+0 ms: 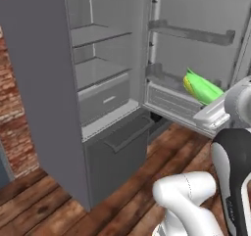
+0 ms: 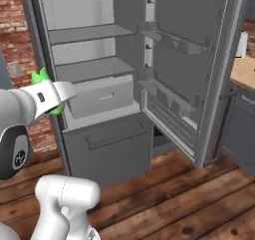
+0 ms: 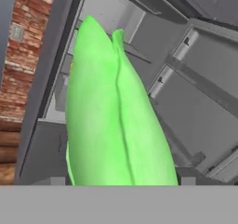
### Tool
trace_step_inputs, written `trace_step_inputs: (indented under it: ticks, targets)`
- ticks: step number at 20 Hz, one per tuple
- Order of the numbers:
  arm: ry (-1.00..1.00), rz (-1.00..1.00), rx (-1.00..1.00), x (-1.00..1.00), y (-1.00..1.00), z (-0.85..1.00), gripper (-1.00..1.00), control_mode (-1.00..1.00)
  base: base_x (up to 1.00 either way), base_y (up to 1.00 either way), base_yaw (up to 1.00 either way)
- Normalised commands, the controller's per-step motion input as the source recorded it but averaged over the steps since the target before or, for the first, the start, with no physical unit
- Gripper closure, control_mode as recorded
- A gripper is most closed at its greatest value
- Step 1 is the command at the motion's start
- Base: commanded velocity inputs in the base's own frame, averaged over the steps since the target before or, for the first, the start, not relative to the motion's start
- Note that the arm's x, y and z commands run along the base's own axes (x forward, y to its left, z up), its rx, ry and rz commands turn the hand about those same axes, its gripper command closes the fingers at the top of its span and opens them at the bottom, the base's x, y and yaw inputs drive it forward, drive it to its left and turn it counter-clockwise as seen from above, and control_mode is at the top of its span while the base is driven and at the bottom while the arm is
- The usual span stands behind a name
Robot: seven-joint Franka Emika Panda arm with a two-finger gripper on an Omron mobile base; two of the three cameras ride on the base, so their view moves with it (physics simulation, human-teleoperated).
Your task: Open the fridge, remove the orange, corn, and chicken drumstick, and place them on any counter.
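The fridge (image 1: 44, 83) stands open, its door (image 2: 199, 60) swung out to the right, and the shelves and drawer (image 2: 102, 98) that show are bare. In front of the opening, in the air, the green-husked corn (image 1: 200, 86) is held by my gripper (image 1: 210, 105), which is shut on it. From the hand view the corn (image 3: 111, 121) rises right between the finger tips. Its green tips (image 2: 42, 76) stick out behind my wrist in the right base view. A beige counter (image 2: 244, 70) lies past the door. The orange and the chicken drumstick are out of view.
A brick wall (image 1: 14, 127) runs to the left of the fridge. The lower freezer drawer (image 1: 122, 142) is shut. Wooden floor (image 2: 189, 194) spreads in front. Grey cabinets (image 2: 239, 124) stand under the counter at the right.
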Motion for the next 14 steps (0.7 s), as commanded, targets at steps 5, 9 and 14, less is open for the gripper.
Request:
trace_step_inputs:
  ticks: [5, 9, 14]
  targets:
    - [0.00, 0.00, 0.00, 0.00, 0.00, 0.00, 1.00, 1.00, -0.96, 0.11, -0.66]
    - [0.00, 0.00, 0.00, 0.00, 0.00, 0.00, 1.00, 1.00, -0.86, -0.01, -0.70]
    - [0.00, 0.00, 0.00, 0.00, 0.00, 0.00, 1.00, 1.00, -0.80, -0.14, -0.67]
